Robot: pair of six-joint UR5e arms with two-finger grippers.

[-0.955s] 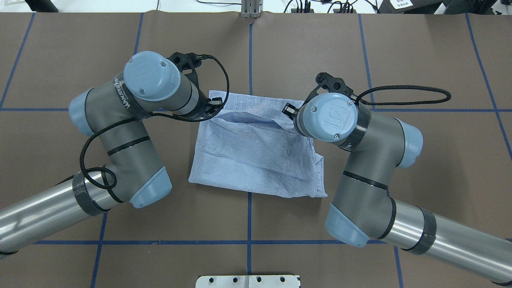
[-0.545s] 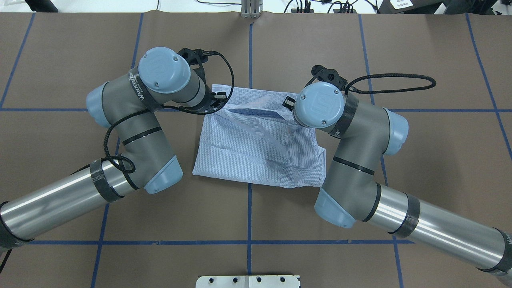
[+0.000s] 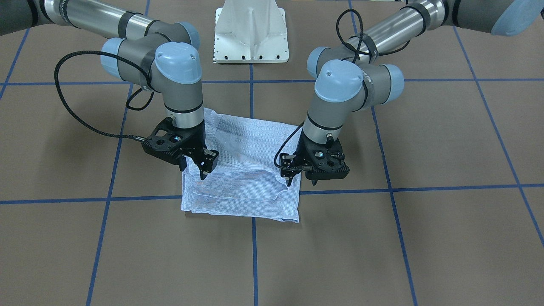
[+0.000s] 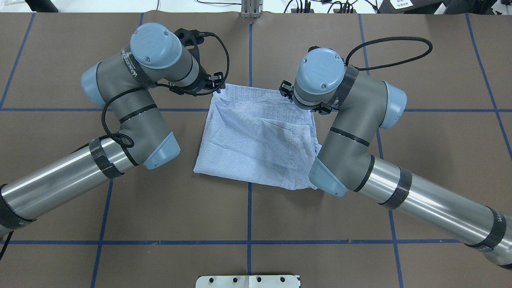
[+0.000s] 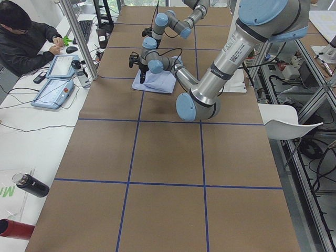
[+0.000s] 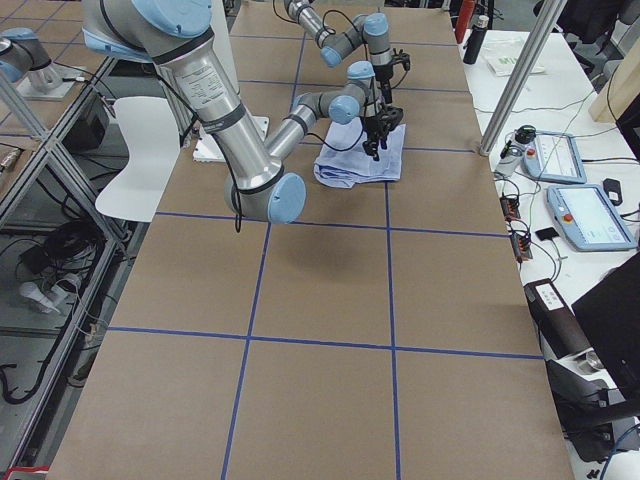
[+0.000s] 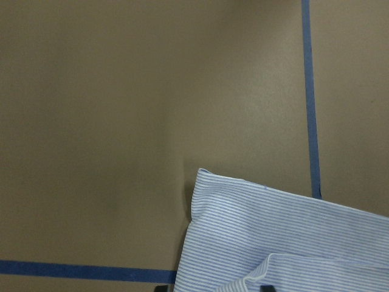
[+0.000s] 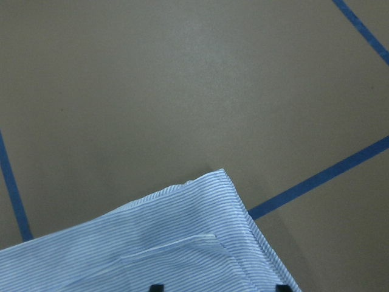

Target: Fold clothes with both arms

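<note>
Exterior front-facing view: the shirt (image 3: 242, 191) lies folded in a rough rectangle mid-bench (image 3: 403, 255), right over the spot where two blue tape lines (image 3: 425, 188) meet. Both tools hang over the side away from the robot. The right tool (image 3: 193, 170) is near one corner and the left tool (image 3: 302, 182) near the other, fingers spread, clamping nothing. The wrist views show both corners crisp and flat, with brown bench running out well beyond them on the outer sides
</note>
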